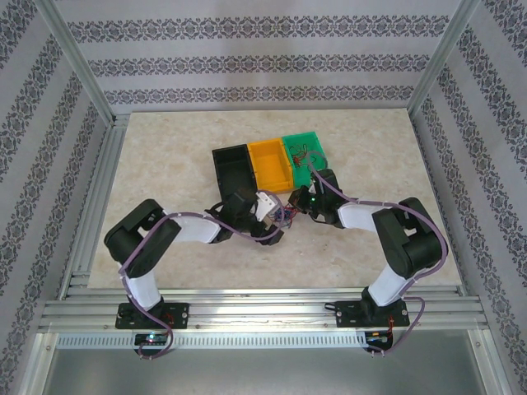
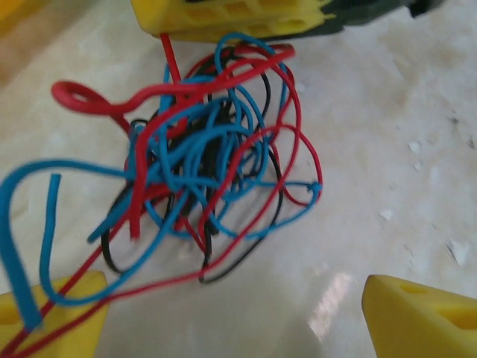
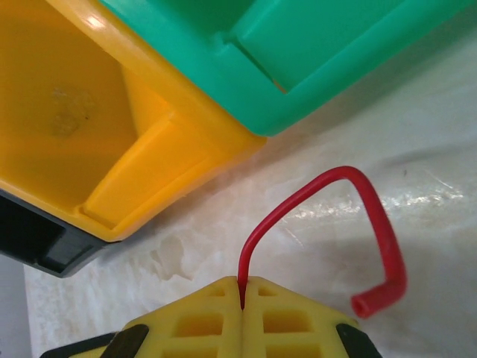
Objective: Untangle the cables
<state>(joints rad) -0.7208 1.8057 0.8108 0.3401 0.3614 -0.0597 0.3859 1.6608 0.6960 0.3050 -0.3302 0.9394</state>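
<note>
Right yellow fingers point(image 3: 283, 321) shut on one thin red wire point(image 3: 373, 216), left yellow fingers point(image 2: 425, 317) wide open, empty, near the red-blue-black cable tangle point(image 2: 216, 171) mid-frame on pale worktop point(image 2: 387, 112); if I pull now the unpinned knot may drag or cinch.

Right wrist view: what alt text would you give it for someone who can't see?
The right gripper, its two yellow fingers pressed shut, pinches a thin red wire that arches up and curls back down over the pale marbled table. Behind it sit corners of a black bin, an orange-yellow bin and a green bin, side by side.
</note>
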